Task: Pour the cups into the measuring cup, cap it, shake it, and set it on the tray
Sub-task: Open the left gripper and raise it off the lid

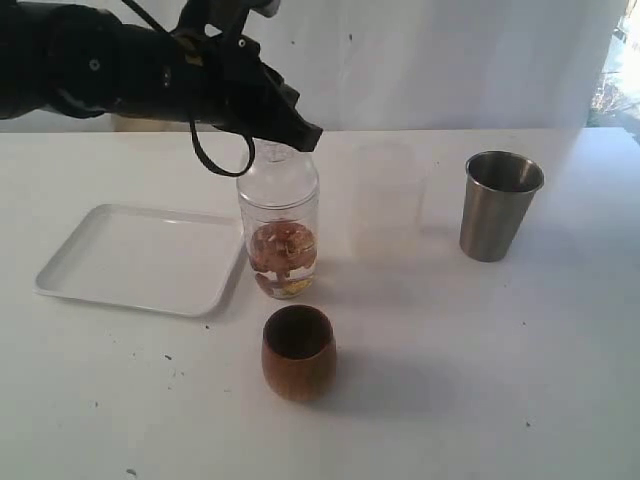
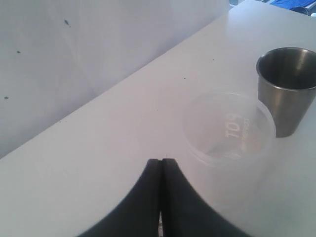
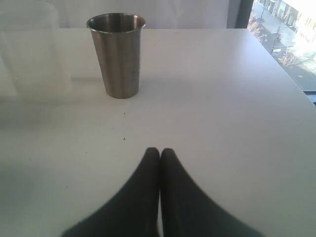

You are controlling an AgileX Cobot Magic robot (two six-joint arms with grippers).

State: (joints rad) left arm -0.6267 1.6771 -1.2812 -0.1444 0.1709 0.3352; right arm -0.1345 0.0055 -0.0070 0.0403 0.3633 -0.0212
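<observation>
Saw a flat white rectangular tray (image 1: 130,262) with rounded corners and a low rim at far left, smooth and matte. Found the tall clear measuring cup (image 1: 280,230) upright just beside its right edge, with brownish pieces in the lower half. Noted the black left gripper (image 1: 308,135) pinched fully together on nothing, its tip right over the measuring cup's mouth, perhaps touching it; too blurred to tell. Spotted a rounded brown wooden cup (image 1: 298,352) in front, a frosted whitish cup (image 1: 388,200) further right, then a tapered brushed-steel tumbler (image 1: 498,205). Found the right gripper (image 3: 159,154) likewise closed and empty, the tumbler well apart from it.
</observation>
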